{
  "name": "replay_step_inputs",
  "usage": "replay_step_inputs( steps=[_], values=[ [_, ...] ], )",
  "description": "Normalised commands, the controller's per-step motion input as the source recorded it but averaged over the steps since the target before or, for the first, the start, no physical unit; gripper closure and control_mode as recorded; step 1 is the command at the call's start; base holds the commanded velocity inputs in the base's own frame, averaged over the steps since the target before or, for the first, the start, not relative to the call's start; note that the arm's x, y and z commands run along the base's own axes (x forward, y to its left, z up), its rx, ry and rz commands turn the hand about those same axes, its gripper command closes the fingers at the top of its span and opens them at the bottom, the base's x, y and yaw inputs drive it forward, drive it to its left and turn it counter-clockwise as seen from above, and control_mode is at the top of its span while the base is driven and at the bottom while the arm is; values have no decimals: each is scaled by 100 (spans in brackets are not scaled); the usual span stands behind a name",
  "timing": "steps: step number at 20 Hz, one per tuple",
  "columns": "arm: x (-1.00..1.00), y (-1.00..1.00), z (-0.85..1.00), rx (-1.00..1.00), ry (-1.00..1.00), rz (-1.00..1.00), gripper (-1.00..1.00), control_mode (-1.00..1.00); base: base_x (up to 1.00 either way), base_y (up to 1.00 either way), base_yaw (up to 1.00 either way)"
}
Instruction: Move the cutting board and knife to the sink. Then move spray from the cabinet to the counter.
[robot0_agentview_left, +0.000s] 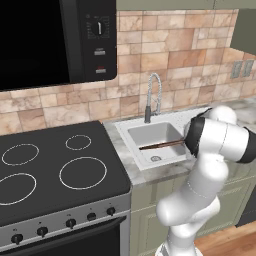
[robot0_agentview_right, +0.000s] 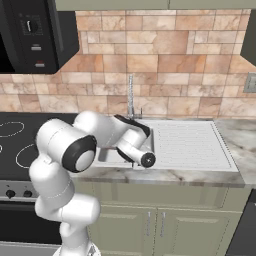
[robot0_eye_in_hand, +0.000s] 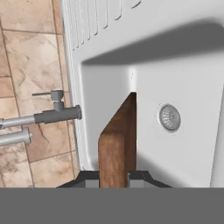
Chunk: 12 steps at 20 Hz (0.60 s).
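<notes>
The claw (robot0_eye_in_hand: 114, 175) is clamped narrow on the cutting board (robot0_eye_in_hand: 119, 140). In the hand view the board's edge rises straight from between the two dark finger tips, with one tip against each broad face. The board is therefore held on edge, thin side toward the hand camera, not flat.

This grip appears chosen so that the wide board can enter the basin edgewise, since laid flat it may not pass the basin walls. This is a judgement from the pose, not an observed result.

In the left base view the cutting board (robot0_agentview_left: 161, 145) shows as a thin reddish-brown line spanning the sink basin (robot0_agentview_left: 150, 136), running from the arm toward the basin's left wall. Whether its far end touches the basin floor cannot be determined.

Beyond the board, the round drain (robot0_eye_in_hand: 169, 117) sits in the basin floor. The faucet (robot0_agentview_left: 153, 97) stands at the rear rim of the sink, against the tiled wall. The ribbed drainboard (robot0_agentview_right: 190, 142) lies beside the basin, set into the marble counter (robot0_agentview_right: 227, 176).

The board is at the sink but not yet released, so the first placement is judged unfinished.
</notes>
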Motion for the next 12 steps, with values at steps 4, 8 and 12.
replay_step_inputs(
  steps=[4,8,12],
  values=[
    [20,0,-18,0,0,0,100,-100,0,0,0],
    [20,0,-19,0,0,0,100,-100,0,0,0],
    [20,0,-19,1,0,0,100,-100,0,0,0]
  ],
)
